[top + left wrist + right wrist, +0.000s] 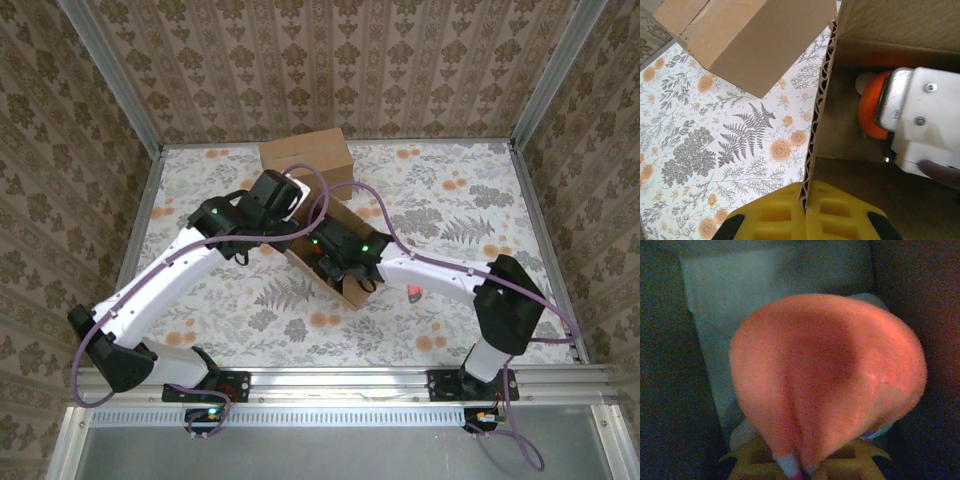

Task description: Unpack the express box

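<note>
L gripper (pixel 805 197): yellow fingers (pixel 777 215) clamped on corrugated side wall of express box (pixel 822 90), one finger each side, wall edge-on betw. them. Express box sat mid-table, top open, both wrists at it. R gripper (pixel 800 469) reached down inside box, closed on orange soft item (pixel 830 375); item pinched at lower end, bulging wide above that, box walls dark around it. Farther back: closed brown carton (pixel 305 155) near far edge of floral table (pixel 480 200), close to express box.

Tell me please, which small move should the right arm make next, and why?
Probably lift the right claw straight up: it is shut on the orange item inside the box, while the left claw pinches the box wall steady.
</note>
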Available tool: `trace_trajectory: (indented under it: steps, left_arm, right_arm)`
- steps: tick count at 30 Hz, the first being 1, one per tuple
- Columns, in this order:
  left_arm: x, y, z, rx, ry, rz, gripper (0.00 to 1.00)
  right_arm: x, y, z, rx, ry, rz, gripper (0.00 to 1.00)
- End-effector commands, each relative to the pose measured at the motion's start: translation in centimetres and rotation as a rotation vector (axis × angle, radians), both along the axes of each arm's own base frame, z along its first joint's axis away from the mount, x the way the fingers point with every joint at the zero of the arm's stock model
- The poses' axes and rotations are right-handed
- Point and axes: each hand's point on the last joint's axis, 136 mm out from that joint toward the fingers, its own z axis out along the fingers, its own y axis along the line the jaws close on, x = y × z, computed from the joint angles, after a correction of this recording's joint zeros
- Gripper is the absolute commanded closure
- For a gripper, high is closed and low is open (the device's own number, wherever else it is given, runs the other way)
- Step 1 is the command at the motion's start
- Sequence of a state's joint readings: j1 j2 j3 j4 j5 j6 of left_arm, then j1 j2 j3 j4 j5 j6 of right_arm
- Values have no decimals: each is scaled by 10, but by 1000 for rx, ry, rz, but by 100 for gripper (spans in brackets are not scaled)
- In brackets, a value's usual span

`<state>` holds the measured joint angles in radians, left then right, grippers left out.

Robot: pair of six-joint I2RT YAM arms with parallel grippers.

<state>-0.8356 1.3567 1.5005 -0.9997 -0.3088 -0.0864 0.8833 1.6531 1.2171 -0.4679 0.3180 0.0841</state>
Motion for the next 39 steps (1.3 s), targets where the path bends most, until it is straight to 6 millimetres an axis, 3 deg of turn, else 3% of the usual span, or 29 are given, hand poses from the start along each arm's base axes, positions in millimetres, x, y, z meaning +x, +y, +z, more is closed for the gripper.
trace_trajectory:
  steps: [1,11,23,32,39]
  left_arm:
    - [2,5,0,-21,2,34,100]
    - [4,6,-12,-6,29,45,100]
    - [5,13,-24,12,60,79,100]
    - [8,24,-33,14,100,139,100]
    - [12,43,-41,15,138,226,100]
  right_arm:
    - [-1,1,31,108,-44,-11,100]
    - [-11,-1,96,345,-173,-8,100]
    - [-24,-19,155,580,-327,-35,100]
    - [-33,-42,200,772,-487,-67,100]
    - [-35,-71,238,871,-610,-129,100]
